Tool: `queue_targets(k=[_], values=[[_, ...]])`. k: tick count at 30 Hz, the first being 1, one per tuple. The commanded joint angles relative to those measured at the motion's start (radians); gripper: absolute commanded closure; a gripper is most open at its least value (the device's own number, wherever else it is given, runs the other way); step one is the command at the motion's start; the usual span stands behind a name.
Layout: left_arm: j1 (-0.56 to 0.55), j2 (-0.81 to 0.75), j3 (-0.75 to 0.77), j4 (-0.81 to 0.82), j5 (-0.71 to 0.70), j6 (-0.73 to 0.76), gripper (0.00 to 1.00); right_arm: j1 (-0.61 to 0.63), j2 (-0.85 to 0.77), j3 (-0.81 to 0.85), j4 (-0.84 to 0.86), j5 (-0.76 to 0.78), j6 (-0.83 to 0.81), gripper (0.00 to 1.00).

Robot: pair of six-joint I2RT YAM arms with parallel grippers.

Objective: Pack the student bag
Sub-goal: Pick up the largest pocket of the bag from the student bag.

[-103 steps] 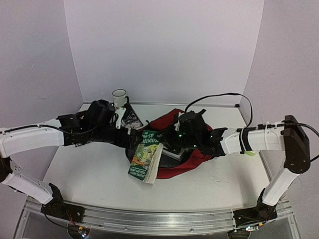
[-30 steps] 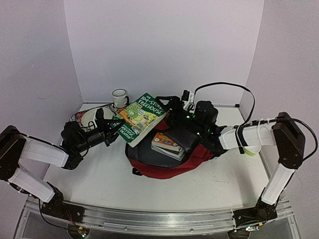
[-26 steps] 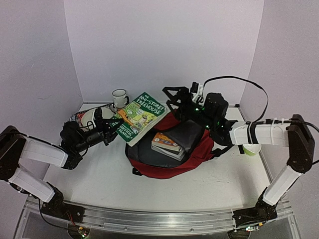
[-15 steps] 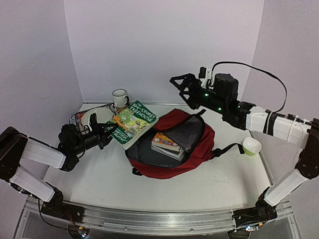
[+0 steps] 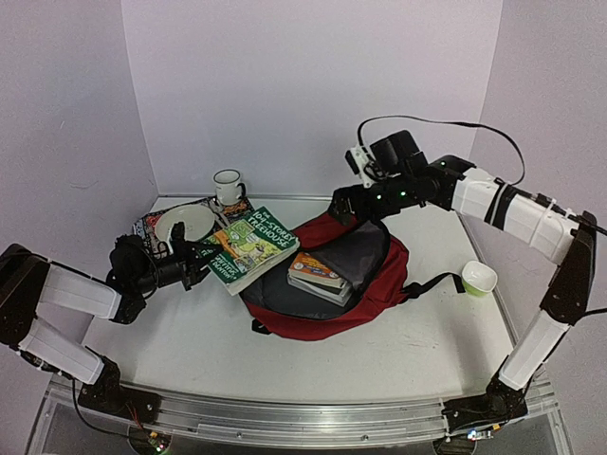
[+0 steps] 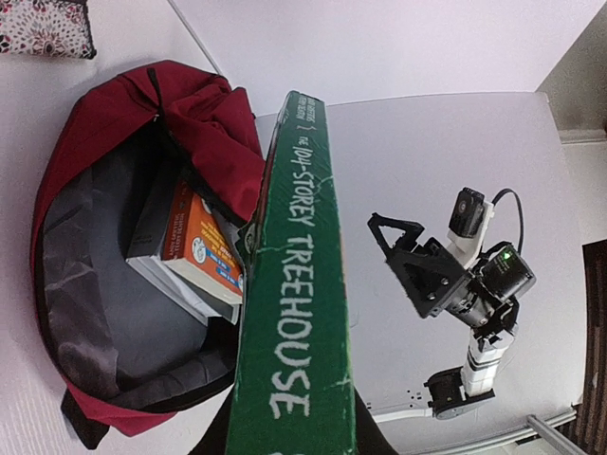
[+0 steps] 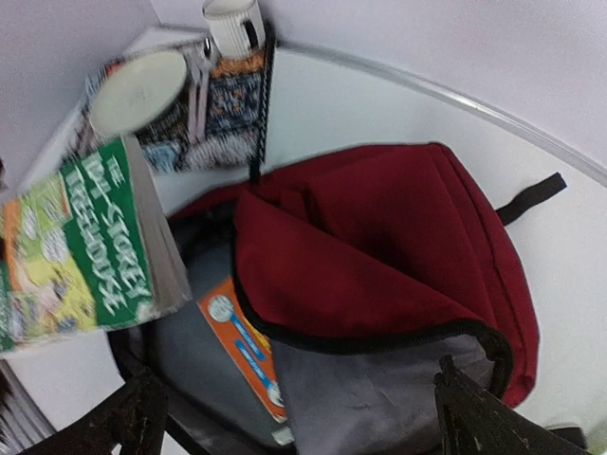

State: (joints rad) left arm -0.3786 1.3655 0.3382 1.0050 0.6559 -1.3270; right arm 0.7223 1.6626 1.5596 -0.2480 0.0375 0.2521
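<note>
The student bag lies open on the table, dark red with grey lining, and shows too in the left wrist view and the right wrist view. An orange book lies inside it on another book. My left gripper is shut on a green book, held by its left end beside the bag's left rim. Its spine runs down the middle of the left wrist view and hides the fingertips. My right gripper hangs open and empty above the bag's far edge, its fingers spread wide over the opening.
A white mug, a white plate and a patterned placemat sit at the back left, right behind the left gripper. A green cup stands to the right of the bag. A black strap trails from the bag toward the cup.
The right gripper came down toward the bag and now hangs over its far edge. The left gripper drew the green book down and to the left.
</note>
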Motion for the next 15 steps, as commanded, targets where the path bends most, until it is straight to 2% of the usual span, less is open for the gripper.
queue_targets(k=[1, 4, 7, 12, 15], values=[[0.007, -0.071, 0.017, -0.009, 0.057, 0.051, 1.0, 0.091, 0.077, 0.037, -0.237, 0.221, -0.322, 0.02], [0.007, -0.076, 0.013, -0.033, 0.076, 0.056, 1.0, 0.133, 0.117, 0.026, -0.243, 0.289, -0.348, 0.05], [0.007, -0.082, 0.012, -0.046, 0.092, 0.059, 1.0, 0.174, 0.153, 0.029, -0.239, 0.357, -0.362, 0.13], [0.007, -0.088, 0.003, -0.064, 0.108, 0.064, 1.0, 0.191, 0.203, 0.038, -0.225, 0.37, -0.359, 0.27], [0.007, -0.096, 0.0, -0.072, 0.119, 0.065, 1.0, 0.191, 0.238, 0.045, -0.224, 0.376, -0.35, 0.32]])
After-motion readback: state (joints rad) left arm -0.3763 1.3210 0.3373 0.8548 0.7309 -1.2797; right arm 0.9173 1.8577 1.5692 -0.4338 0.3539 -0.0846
